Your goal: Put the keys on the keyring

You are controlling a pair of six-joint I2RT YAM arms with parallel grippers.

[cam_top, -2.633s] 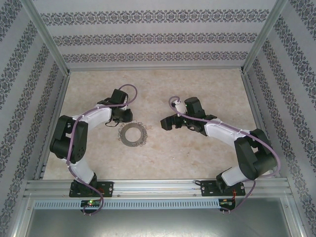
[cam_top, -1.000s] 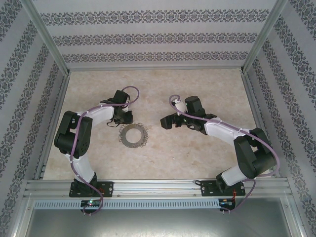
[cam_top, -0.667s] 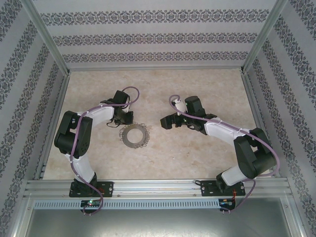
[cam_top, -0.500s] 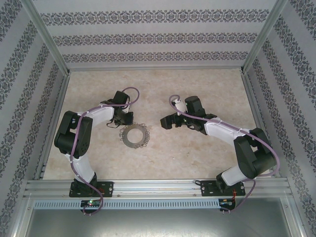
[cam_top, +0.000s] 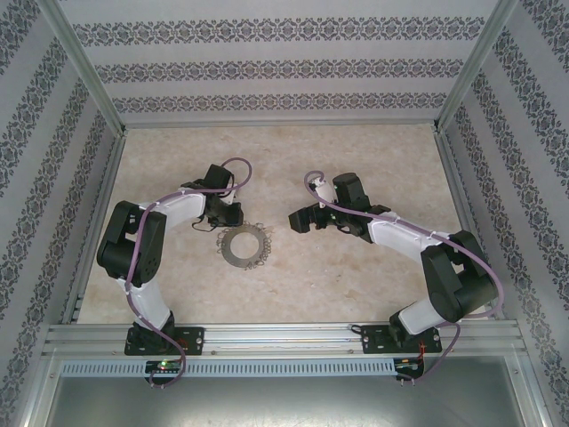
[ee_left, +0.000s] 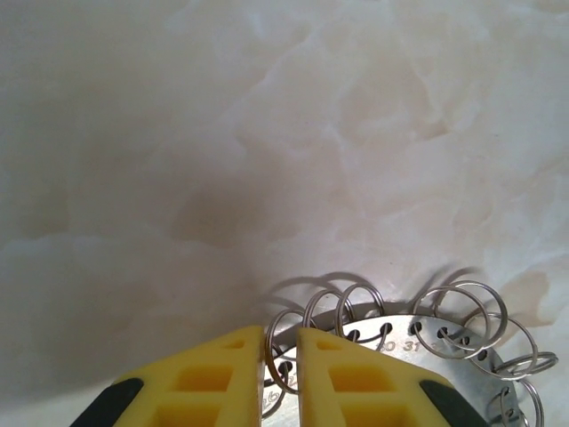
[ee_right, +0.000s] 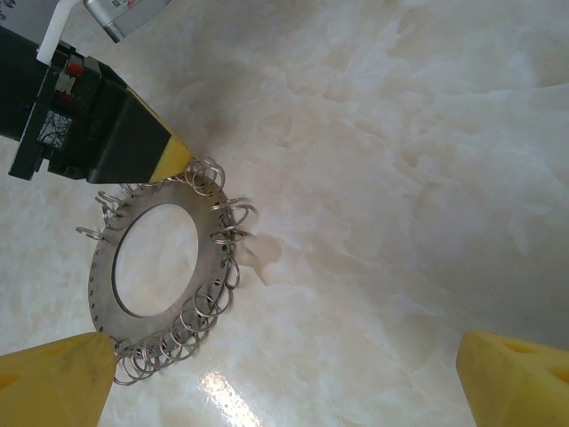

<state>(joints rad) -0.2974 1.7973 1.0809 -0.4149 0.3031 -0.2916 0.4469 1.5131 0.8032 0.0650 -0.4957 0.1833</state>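
Observation:
The keyring (cam_top: pixel 225 247) lies flat on the pale table between the arms, a grey metal disc with a wide hole and wire loops round its rim. My left gripper (cam_top: pixel 220 225) is at its far-left edge. In the left wrist view the yellow fingers (ee_left: pixel 222 374) stand nearly closed, with one wire loop of the keyring (ee_left: pixel 427 351) in the narrow gap of my left gripper (ee_left: pixel 281 336). My right gripper (cam_top: pixel 299 220) hovers to the right of the ring, wide open with nothing in it (ee_right: pixel 284 382). From the right wrist the keyring (ee_right: pixel 211 267) and the left fingertip (ee_right: pixel 169 156) show. The keys are out of view.
Patterned walls and aluminium frame rails (cam_top: pixel 276 336) box in the table. Bare marble-look tabletop (cam_top: pixel 284 160) stretches behind and in front of the arms.
The left arm has settled its gripper onto the ring's far-left rim, and the ring has shifted slightly to the right. The right arm has not moved.

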